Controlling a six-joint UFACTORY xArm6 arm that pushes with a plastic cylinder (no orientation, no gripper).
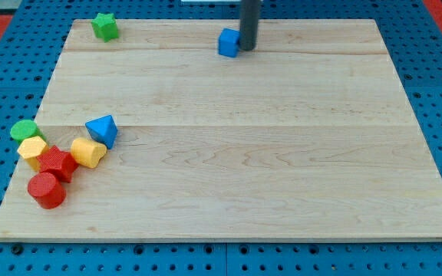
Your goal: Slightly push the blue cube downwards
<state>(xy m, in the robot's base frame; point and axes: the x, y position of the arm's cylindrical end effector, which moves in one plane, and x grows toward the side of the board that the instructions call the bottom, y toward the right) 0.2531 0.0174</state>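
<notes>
The blue cube (228, 42) sits near the view's top edge of the wooden board (282, 153), about midway from left to right. My dark rod comes down from the view's top, and my tip (247, 48) rests right next to the cube's right side, touching or almost touching it.
A green star block (105, 26) lies at the view's top left. At the left edge lies a cluster: a green cylinder (24, 129), a yellow block (32, 148), a red star block (57, 162), a red cylinder (47, 189), a yellow hexagon block (88, 152) and a blue triangular block (102, 129).
</notes>
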